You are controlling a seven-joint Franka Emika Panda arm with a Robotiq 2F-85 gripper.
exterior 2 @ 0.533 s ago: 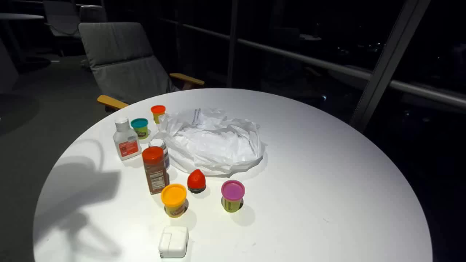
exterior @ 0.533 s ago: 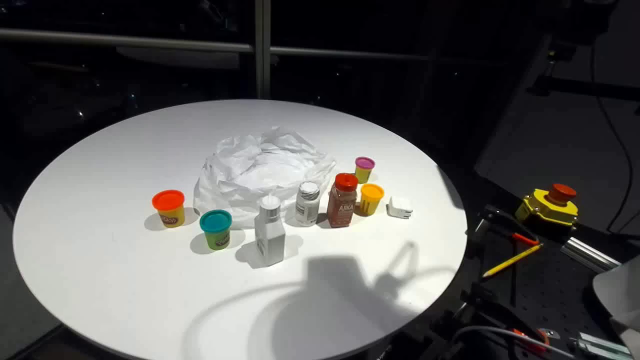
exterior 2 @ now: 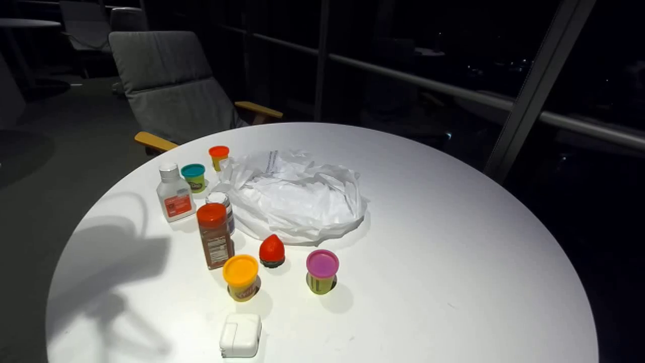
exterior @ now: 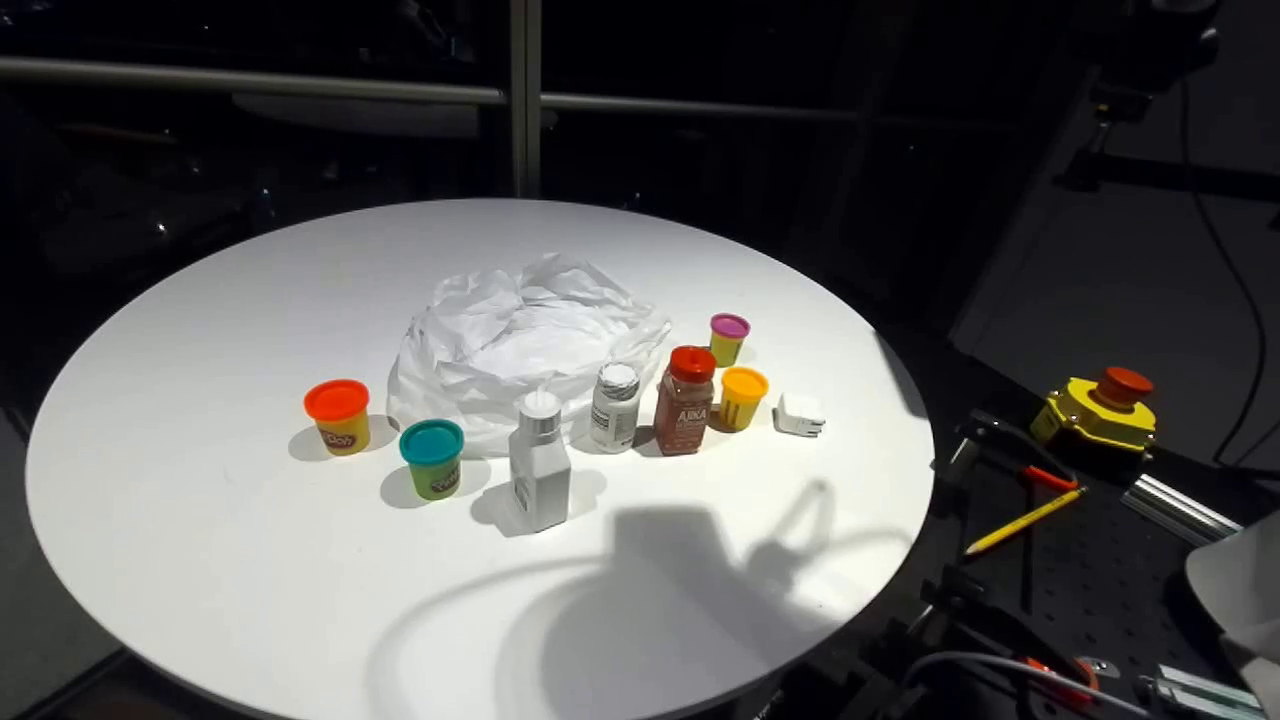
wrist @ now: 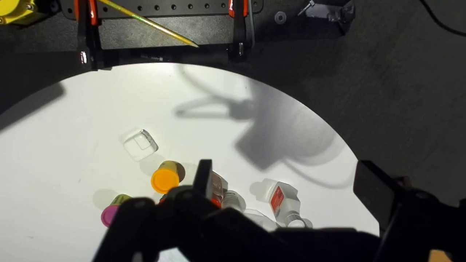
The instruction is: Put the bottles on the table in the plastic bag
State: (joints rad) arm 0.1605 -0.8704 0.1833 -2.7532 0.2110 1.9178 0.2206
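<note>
The brown bottle (exterior: 684, 412), the pill bottle (exterior: 614, 415) and the red-label bottle (exterior 2: 176, 201) stand upright on the table (exterior: 250, 580), outside the bag (exterior: 540, 340), and so do the four pots (exterior 2: 242, 277). As I judge it, the packing isn't begun; every one is left to do, though I can't see right down inside. The gripper (wrist: 282, 185) hangs with jaws spread, holding nothing.

I've got a smooth, matt-looking table (wrist: 109, 105) under my gripper (wrist: 284, 178), plus a super thin, crinkly plastic bag (exterior 2: 302, 212) and a smooth plastic bottle (wrist: 289, 200).
</note>
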